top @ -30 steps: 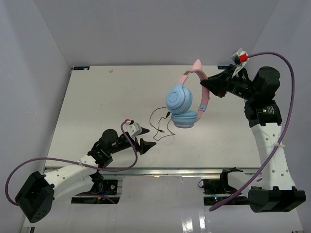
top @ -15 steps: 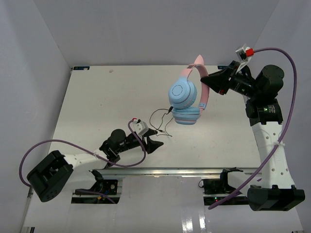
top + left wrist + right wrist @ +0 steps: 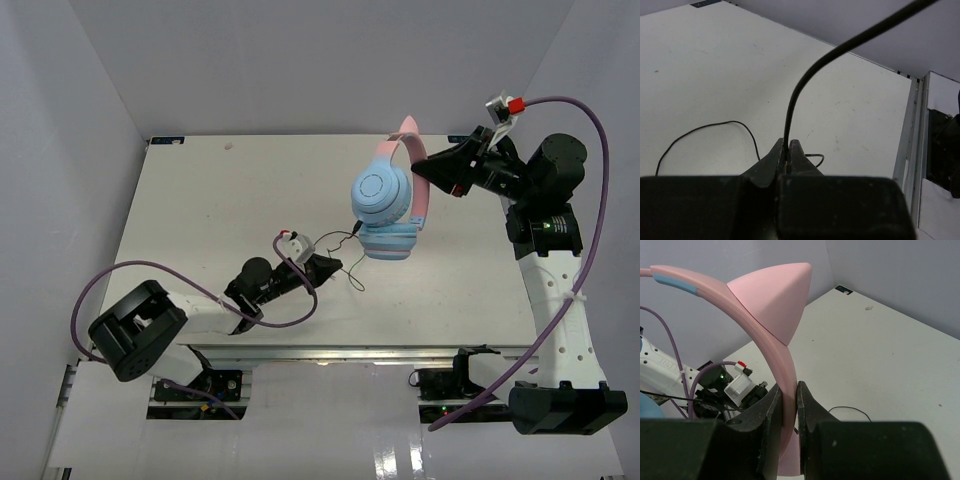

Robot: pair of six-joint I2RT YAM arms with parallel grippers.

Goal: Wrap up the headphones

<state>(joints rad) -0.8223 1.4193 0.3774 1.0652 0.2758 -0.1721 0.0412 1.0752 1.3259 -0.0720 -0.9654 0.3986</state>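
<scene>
Pink and light-blue over-ear headphones (image 3: 385, 200) hang in the air right of centre in the top view, above the white table (image 3: 200, 190). The curved pink headband (image 3: 757, 330) has a short blue strip and a pointed pink ear (image 3: 777, 295). Two round blue ear cups (image 3: 380, 190) dangle below the band, one showing a ringed face to the camera and the other beneath it.

The right gripper (image 3: 432, 172) holds them by the band. In the right wrist view its black fingers (image 3: 809, 407) press narrowly on either side, just under the ear.

A thin black cord (image 3: 338, 243) leaves the lower cup, loops on the table and runs to the left gripper (image 3: 328, 266) at lower centre. In the left wrist view its fingertips (image 3: 771, 161) are pinched together on the cord, which rises from between them toward the upper right. Another loop lies on the table at left.
</scene>
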